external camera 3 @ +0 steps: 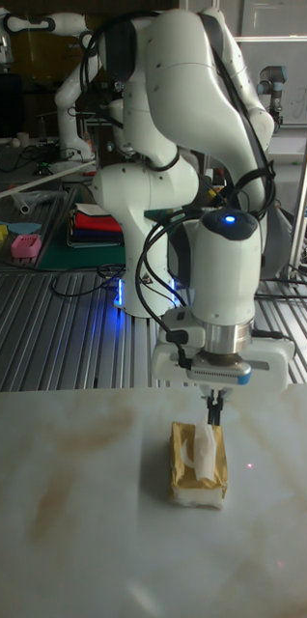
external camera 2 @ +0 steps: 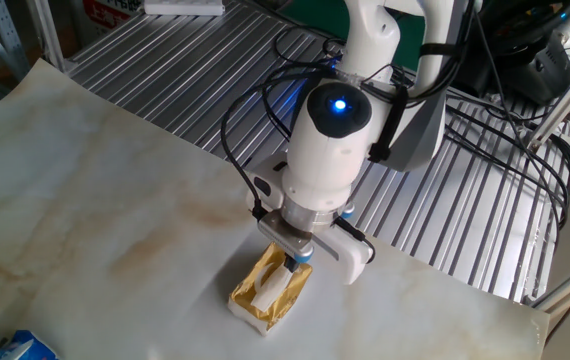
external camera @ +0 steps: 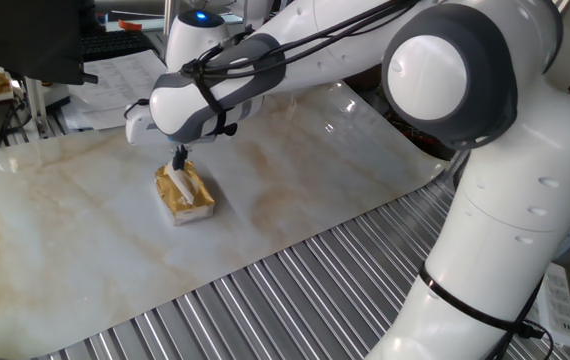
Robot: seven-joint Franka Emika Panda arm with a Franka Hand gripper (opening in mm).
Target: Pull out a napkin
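Observation:
A small yellow-orange tissue pack lies on the marble table. The white napkin sticks out of the slot in its top. My gripper points straight down over the far end of the pack. Its two dark fingers are pressed together, and their tips meet the raised end of the napkin. The tall fixed view shows the napkin rising from the pack up to the fingertips.
Printed paper sheets lie at the back left. Ribbed metal surface borders the marble sheet in front and behind. A blue packet lies at one table corner. Cables hang by the arm base.

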